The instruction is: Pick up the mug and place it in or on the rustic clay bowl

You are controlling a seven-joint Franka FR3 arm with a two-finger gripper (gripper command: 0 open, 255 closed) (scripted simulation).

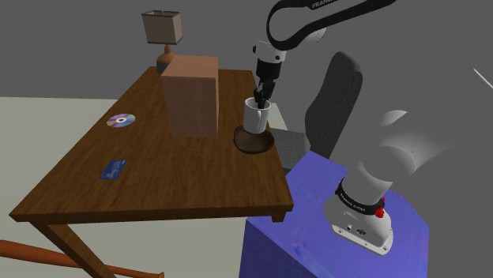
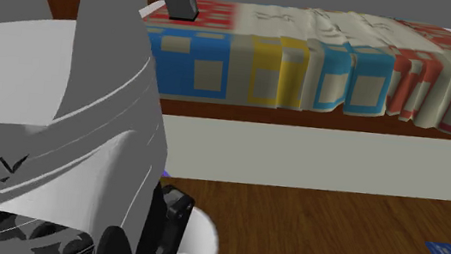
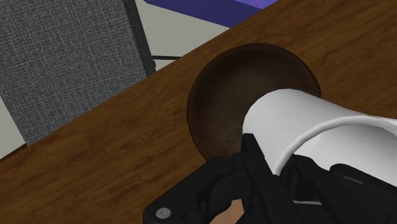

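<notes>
**Mug pinched by its rim at the bowl**
The claw (image 1: 261, 101) was closed on the rim of the white mug (image 1: 255, 118) and held it upright at the brown bowl (image 1: 254, 144); I could not tell whether its base touched. In the shoulder view the bowl lay by the surface's (image 1: 158, 174) three-o'clock edge, with a box (image 1: 191, 95) at its nine. Released off-centre, the mug might tip on the bowl's sloping side and roll off that edge.
</notes>
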